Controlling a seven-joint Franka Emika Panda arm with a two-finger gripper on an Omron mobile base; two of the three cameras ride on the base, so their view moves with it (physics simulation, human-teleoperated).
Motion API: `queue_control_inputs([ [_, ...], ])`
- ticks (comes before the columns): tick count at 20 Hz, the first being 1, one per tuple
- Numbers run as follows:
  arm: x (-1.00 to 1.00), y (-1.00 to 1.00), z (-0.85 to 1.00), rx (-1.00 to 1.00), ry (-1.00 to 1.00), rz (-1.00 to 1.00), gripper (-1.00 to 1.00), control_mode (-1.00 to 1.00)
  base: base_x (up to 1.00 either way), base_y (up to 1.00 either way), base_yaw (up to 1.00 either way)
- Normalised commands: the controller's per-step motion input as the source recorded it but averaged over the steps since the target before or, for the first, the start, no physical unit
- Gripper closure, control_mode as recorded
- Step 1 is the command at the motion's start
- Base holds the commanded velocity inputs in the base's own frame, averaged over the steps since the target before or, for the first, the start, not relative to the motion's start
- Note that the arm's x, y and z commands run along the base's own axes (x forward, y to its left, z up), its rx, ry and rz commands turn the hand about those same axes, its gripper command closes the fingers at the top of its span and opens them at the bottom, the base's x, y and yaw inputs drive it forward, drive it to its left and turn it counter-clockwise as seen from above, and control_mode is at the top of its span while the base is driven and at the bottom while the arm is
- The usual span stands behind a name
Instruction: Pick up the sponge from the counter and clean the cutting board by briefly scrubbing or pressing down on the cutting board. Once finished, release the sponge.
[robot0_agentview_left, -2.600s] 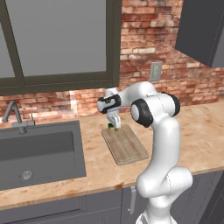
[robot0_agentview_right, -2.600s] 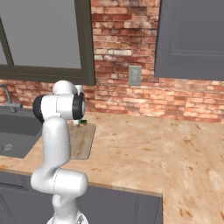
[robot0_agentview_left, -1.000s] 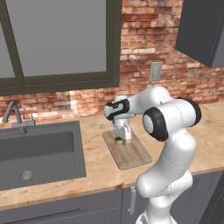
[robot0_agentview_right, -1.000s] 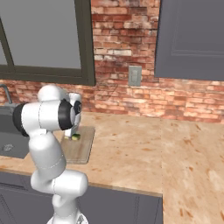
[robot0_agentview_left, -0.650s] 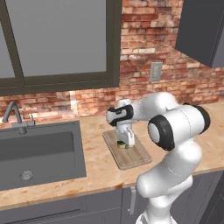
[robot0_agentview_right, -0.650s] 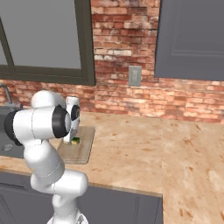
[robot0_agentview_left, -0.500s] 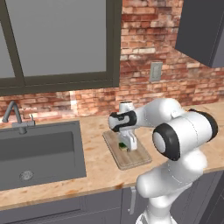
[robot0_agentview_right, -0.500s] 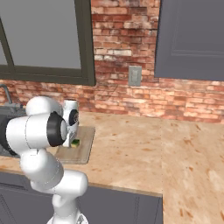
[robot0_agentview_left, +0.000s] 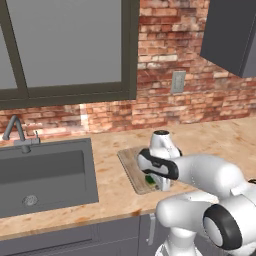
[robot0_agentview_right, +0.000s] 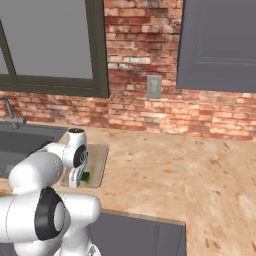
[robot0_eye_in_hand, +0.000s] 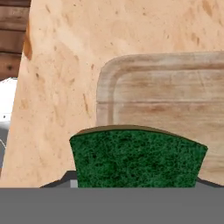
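Observation:
The dark green sponge (robot0_eye_in_hand: 138, 155) fills the lower hand view, seen from its broad face, held between my gripper's fingers. It is down on the near end of the light-brown cutting board (robot0_eye_in_hand: 175, 105), close to a rounded corner. In the left base view the gripper (robot0_agentview_left: 158, 183) points down, shut on the sponge (robot0_agentview_left: 149, 179), and my arm hides much of the cutting board (robot0_agentview_left: 130, 162). From the right side the sponge (robot0_agentview_right: 86, 176) shows beside the gripper (robot0_agentview_right: 79, 179) on the cutting board (robot0_agentview_right: 99, 159). The speckled counter (robot0_eye_in_hand: 61, 87) surrounds the board.
A dark grey sink (robot0_agentview_left: 40, 172) with a faucet (robot0_agentview_left: 17, 132) lies left of the board. A brick wall with an outlet (robot0_agentview_left: 177, 82) and a window stands behind. The counter (robot0_agentview_right: 165, 170) stretches wide to the right. Its front edge is just beyond the sponge.
The gripper has carried the sponge from the board's far end along the board to its near end and lowered it onto the wood, the arm folding in toward the base.

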Motion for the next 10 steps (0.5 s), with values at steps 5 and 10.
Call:
queue_control_inputs([
  [5,-0.91,-0.16,0.00,0.03,0.24,0.00,1.00,-1.00,0.00,0.00,0.00],
  [10,-0.43,0.01,0.00,0.00,0.32,0.00,1.00,-1.00,0.00,0.00,0.00],
])
